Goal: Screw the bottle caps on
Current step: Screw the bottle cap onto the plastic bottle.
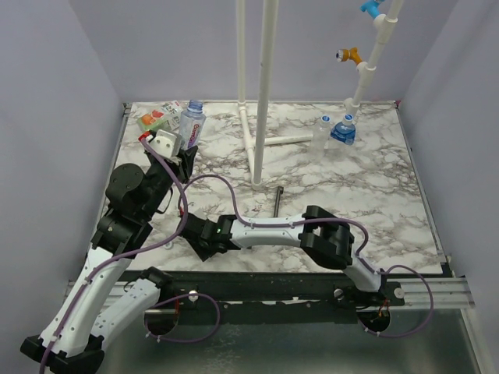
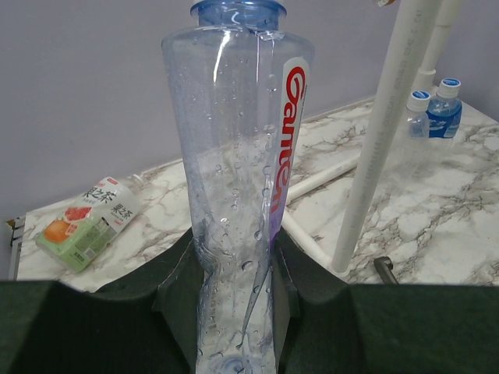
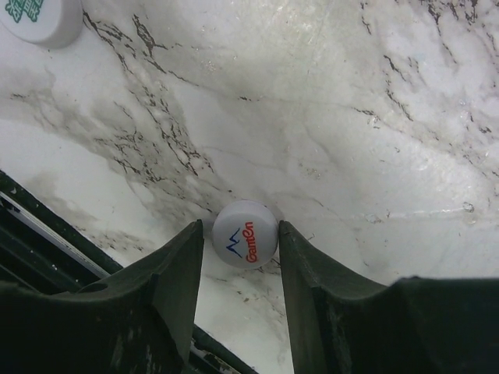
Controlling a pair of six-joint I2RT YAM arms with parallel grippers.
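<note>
My left gripper [image 2: 234, 253] [image 1: 182, 153] is shut on the lower body of a clear bottle [image 2: 234, 148] [image 1: 192, 125] with a red-lettered label. It holds the bottle upright at the back left, and the blue neck has no cap. My right gripper [image 3: 239, 227] [image 1: 199, 238] is low over the near-left table. Its two fingers close on a small white bottle cap [image 3: 245, 234] with red and blue print, which rests on the marble. The top view hides that cap. A second white cap [image 3: 37, 19] with green print lies a short way off.
A bottle with a green, orange and red label [image 1: 156, 118] [image 2: 87, 222] lies at the back left. Two capped bottles [image 1: 343, 128] [image 2: 444, 105] stand at the back right. White pipes [image 1: 261, 93] rise mid-table, with a black T-shaped tool [image 1: 277, 201] in front of them.
</note>
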